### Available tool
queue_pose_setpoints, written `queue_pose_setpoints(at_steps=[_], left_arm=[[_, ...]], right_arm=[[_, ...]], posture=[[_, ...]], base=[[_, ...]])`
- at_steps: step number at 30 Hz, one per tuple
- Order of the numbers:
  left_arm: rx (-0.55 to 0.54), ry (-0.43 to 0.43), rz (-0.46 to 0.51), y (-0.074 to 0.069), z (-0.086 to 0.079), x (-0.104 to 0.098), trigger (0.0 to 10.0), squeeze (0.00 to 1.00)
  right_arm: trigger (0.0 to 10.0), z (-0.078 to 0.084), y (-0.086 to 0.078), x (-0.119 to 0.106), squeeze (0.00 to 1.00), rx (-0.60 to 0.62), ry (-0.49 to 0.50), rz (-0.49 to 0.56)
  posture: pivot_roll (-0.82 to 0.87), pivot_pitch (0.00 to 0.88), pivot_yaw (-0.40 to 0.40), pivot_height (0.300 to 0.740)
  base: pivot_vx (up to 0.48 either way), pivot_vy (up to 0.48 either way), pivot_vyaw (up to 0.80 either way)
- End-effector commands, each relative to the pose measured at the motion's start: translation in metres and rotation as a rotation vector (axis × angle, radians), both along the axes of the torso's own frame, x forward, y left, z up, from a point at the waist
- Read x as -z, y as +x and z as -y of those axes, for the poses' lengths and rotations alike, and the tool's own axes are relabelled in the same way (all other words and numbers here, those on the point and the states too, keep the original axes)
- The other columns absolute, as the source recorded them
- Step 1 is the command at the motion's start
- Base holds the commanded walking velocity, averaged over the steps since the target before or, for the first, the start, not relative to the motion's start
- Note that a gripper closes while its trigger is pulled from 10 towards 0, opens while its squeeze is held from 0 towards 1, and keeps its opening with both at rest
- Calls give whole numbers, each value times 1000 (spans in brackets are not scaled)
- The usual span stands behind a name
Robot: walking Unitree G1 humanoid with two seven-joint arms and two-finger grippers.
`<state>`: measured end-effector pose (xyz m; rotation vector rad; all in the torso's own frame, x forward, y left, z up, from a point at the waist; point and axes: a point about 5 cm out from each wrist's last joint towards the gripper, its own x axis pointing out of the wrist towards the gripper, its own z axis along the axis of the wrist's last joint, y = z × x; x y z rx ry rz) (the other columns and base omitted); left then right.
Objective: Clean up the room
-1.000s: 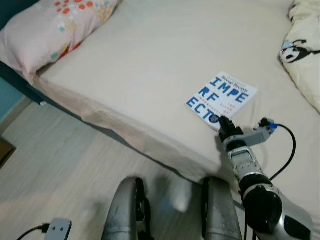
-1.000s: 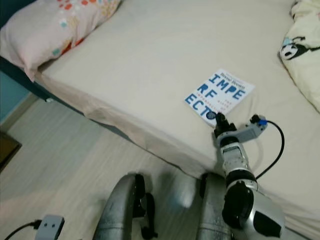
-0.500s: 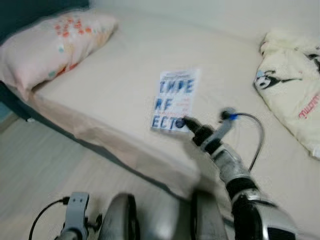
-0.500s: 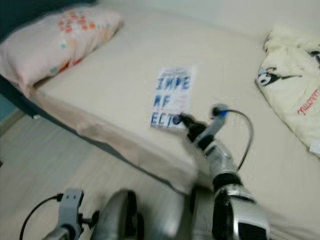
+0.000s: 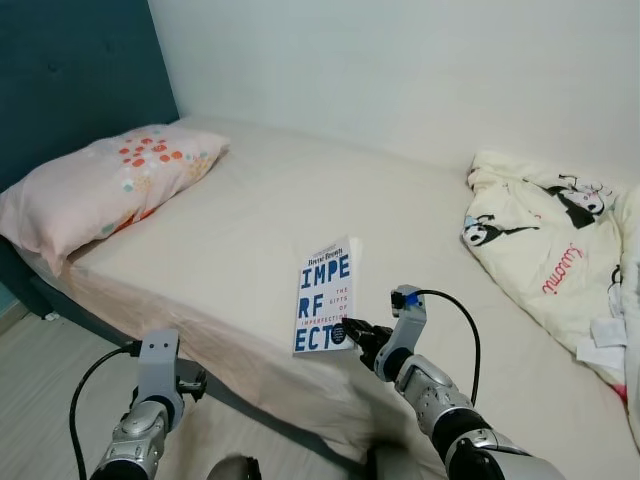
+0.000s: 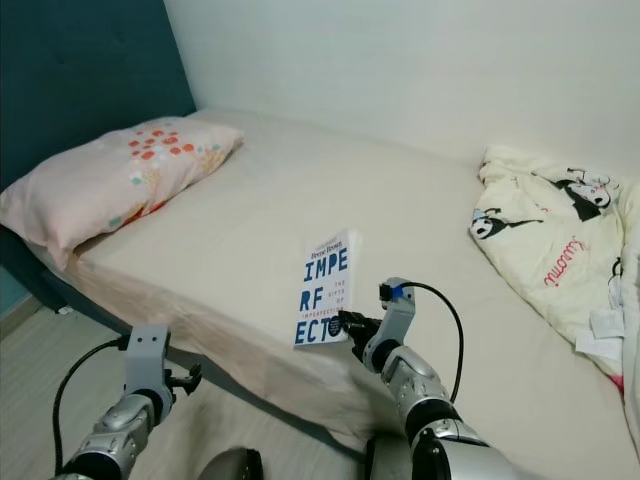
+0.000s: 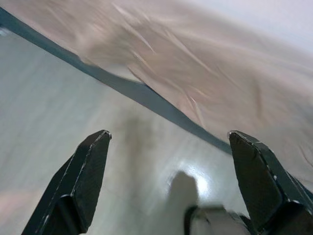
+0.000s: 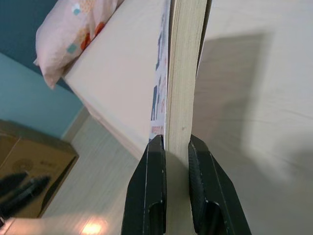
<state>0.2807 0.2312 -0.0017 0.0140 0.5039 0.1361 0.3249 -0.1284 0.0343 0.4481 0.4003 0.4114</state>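
A white paperback book with big blue letters stands tilted up off the cream bed sheet, near the bed's front edge. My right gripper is shut on the book's lower corner; in the right wrist view both black fingers pinch the page block. My left gripper hangs low over the pale wood floor beside the bed, its fingers spread wide with nothing between them. The left arm shows at the bottom left.
A pink flowered pillow lies at the head of the bed by the teal headboard. A cream panda-print blanket is bunched at the right. A cardboard box stands on the floor.
The camera has tilted up, so the whole bed and wall now show. The book, flat on the sheet a second ago, is now lifted upright in my right gripper.
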Motion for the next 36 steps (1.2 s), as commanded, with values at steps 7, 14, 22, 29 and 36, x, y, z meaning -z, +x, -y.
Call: queue_pose_setpoints(at_steps=[7, 14, 22, 29, 36], left_arm=[[-71, -46, -82, -15, -2, 16, 10000, 0], [-69, -75, -366, -76, 18, 67, 10000, 0], [-78, -60, -474, -107, 16, 83, 10000, 0], [-52, -66, -463, -105, 23, 83, 10000, 0], [-32, -67, -454, -100, 26, 81, 10000, 0]], right_arm=[[0, -16, 9, -14, 0, -71, 1, 58], [0, -24, 5, -9, 0, -104, -58, 36], [510, -11, -31, 40, 0, -56, -143, -202], [10000, -8, -43, 52, 0, -65, -237, -232], [10000, -15, -47, 55, 0, -150, -311, -222]], posture=[[-8, 0, 9, 652], [-34, 0, 10, 677], [-29, 0, -20, 702], [-20, 0, -28, 717], [-18, 0, -26, 717]], base=[[0, 0, 0], [0, 0, 0], [0, 0, 0], [0, 0, 0], [0, 0, 556]])
